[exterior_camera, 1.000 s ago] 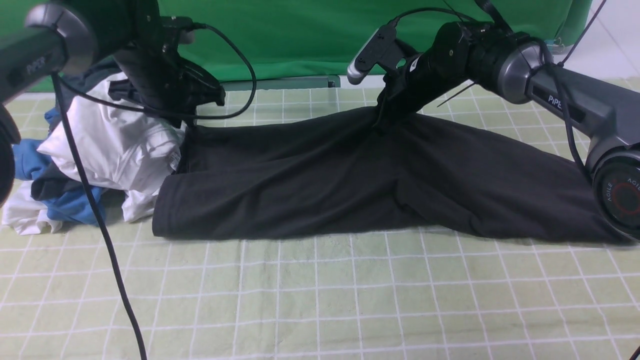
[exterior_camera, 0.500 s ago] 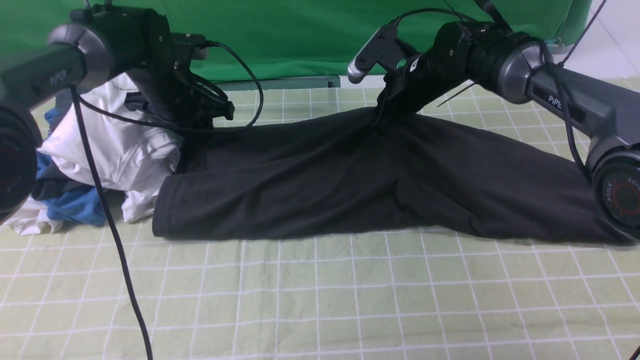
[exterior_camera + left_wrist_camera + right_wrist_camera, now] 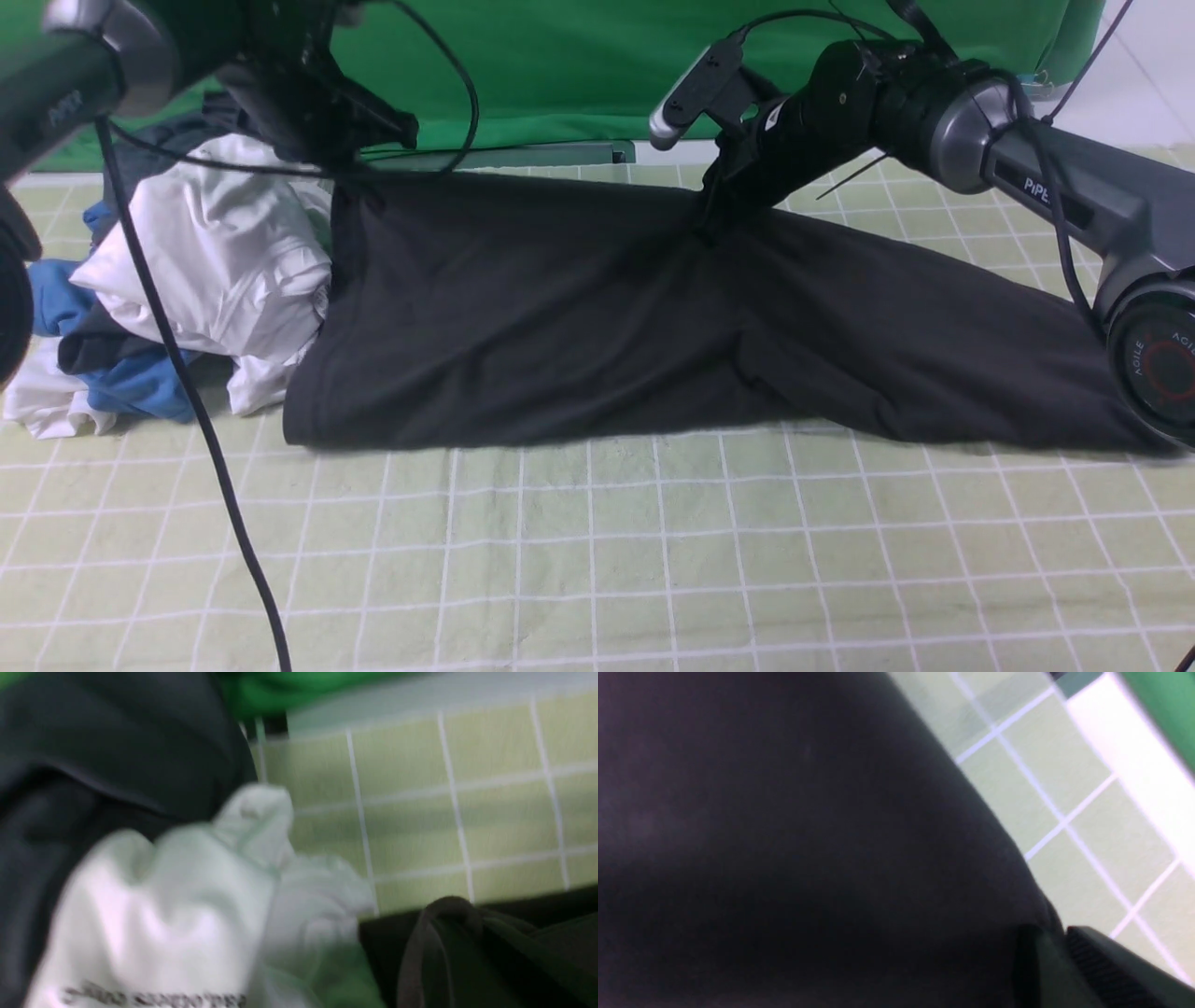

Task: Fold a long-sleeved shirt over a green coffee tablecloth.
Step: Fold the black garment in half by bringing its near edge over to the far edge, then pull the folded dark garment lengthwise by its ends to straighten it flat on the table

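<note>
The long-sleeved shirt (image 3: 597,327), plain black from this side, lies across the back of the green coffee tablecloth (image 3: 597,560), a pale yellow-green cloth with white grid lines. My left gripper (image 3: 350,173) is shut on the shirt's far left corner and holds it raised, while the shirt's near side still lies on the table. In the blurred left wrist view a bunched black fold (image 3: 448,919) sits at the jaws. My right gripper (image 3: 709,219) is shut on the shirt's far edge near the middle. Its ribbed fingers (image 3: 1092,956) pinch black fabric (image 3: 784,835). One sleeve (image 3: 980,373) trails to the right.
A pile of white and blue garments (image 3: 205,271) lies against the shirt's left side and shows white in the left wrist view (image 3: 187,905). A black cable (image 3: 187,392) hangs from the left arm across the cloth. A plain green backdrop (image 3: 560,56) stands behind the table.
The left gripper has shut on the shirt's far left corner and risen, pulling that edge up off the table. The right arm has held almost still.
</note>
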You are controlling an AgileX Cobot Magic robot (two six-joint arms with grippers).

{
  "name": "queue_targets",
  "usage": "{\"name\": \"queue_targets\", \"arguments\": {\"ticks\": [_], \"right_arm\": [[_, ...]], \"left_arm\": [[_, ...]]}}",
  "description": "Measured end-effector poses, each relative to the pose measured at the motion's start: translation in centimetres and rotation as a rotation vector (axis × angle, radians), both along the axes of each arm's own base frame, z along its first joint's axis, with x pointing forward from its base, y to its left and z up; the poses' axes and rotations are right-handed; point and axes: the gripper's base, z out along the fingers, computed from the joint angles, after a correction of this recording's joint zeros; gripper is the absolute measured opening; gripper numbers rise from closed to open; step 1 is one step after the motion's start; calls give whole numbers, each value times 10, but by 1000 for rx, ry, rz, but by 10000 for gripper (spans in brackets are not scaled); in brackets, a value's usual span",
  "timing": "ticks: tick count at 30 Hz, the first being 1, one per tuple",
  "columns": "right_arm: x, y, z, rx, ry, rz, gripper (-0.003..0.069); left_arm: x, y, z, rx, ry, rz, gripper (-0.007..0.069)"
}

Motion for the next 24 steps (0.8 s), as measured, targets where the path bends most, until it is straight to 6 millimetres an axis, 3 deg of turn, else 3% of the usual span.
{"name": "queue_targets", "arguments": {"ticks": [7, 9, 14, 16, 17, 18, 19, 22, 24], "right_arm": [[4, 0, 3, -3, -59, 2, 92], [5, 0, 4, -3, -70, 1, 151], [4, -2, 5, 2, -57, -12, 290], [-1, -6, 17, 9, -14, -28, 343], [-1, -7, 19, 12, -16, -32, 345], [-4, -9, 30, 22, -5, -44, 348], [-9, -15, 51, 42, 10, -72, 347], [-17, -28, 84, 68, 18, -113, 345], [-27, -51, 116, 88, 40, -189, 343]], "left_arm": [[6, 3, -14, 53, 9, -9, 20], [9, 3, -24, 50, 16, 0, 29], [11, 3, -24, 44, -4, 17, 102], [12, 6, -23, 80, -17, 21, 211], [12, 6, -23, 79, -17, 23, 211], [12, 8, -22, 99, -18, 24, 258], [11, 11, -20, 128, -18, 32, 343], [8, 13, -13, 143, -17, 41, 430], [1, 12, 5, 117, -27, 58, 503]]}}
